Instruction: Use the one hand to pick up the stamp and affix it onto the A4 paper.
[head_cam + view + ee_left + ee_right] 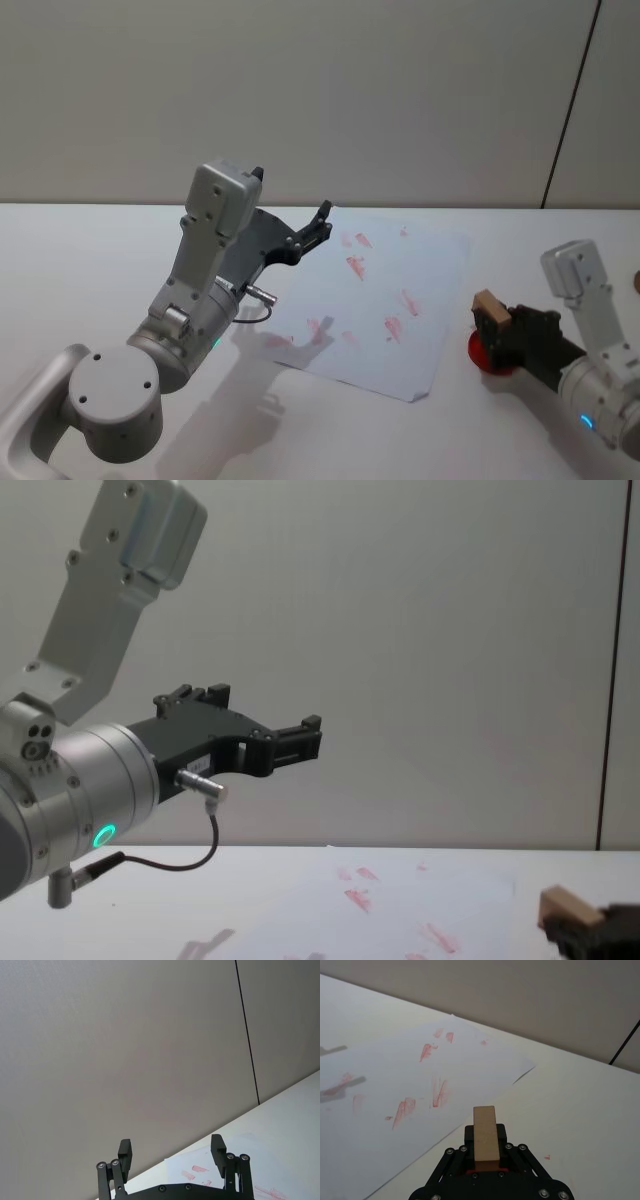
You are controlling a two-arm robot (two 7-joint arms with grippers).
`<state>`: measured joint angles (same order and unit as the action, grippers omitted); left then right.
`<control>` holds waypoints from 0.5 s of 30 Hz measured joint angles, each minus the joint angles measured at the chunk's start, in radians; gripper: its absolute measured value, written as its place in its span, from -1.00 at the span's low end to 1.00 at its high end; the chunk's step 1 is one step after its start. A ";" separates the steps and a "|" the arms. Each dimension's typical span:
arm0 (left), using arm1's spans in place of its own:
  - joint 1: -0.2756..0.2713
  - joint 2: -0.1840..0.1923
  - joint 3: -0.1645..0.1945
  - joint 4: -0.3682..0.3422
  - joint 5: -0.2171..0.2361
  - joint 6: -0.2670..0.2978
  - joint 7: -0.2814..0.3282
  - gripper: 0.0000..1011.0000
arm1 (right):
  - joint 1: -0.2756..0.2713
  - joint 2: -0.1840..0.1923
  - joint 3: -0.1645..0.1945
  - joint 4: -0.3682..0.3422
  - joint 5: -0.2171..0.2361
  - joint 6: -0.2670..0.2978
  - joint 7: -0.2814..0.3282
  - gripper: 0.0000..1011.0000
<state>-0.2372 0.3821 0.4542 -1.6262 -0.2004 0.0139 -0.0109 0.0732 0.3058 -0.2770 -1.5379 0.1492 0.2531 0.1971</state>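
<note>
The stamp (491,310) is a light-brown wooden block, and my right gripper (497,326) is shut on it just off the right edge of the A4 paper (400,290). It hangs over a round red ink pad (483,355). In the right wrist view the stamp (485,1131) stands upright between the black fingers (468,1136), with the red-marked A4 paper (395,1085) ahead. The chest view has the stamp (566,907) low at the right. My left gripper (318,225) is held up above the paper's left part, open and with nothing in it (171,1152).
The white table (90,260) runs to a plain wall behind. The big left arm (200,290), with a green ring (103,835) and a dangling cable (180,860), stands over the table's left half. Bare table lies to the right of the paper (580,1100).
</note>
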 joint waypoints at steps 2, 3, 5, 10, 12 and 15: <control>0.000 0.000 0.000 0.000 0.000 0.000 0.000 0.98 | 0.002 -0.001 0.002 -0.007 0.004 -0.009 -0.002 -0.56; 0.000 0.000 0.000 0.000 0.000 0.000 0.000 0.98 | 0.003 -0.002 0.002 -0.011 0.005 -0.011 -0.003 -0.56; 0.000 0.000 0.000 0.000 0.000 0.000 0.000 0.98 | 0.009 -0.006 0.003 -0.020 0.012 -0.022 -0.004 -0.56; 0.000 0.000 0.000 0.000 0.000 0.000 0.000 0.98 | 0.044 -0.030 0.002 -0.028 0.026 -0.040 0.001 -0.56; 0.000 0.000 0.000 0.000 0.000 0.000 0.000 0.98 | 0.056 -0.038 0.001 -0.023 0.027 -0.043 0.004 -0.56; 0.000 0.000 0.000 0.000 0.000 0.000 0.000 0.98 | 0.092 -0.061 -0.004 0.005 0.022 -0.044 0.010 -0.56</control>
<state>-0.2372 0.3821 0.4542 -1.6262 -0.2003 0.0138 -0.0109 0.1651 0.2448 -0.2813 -1.5329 0.1714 0.2086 0.2072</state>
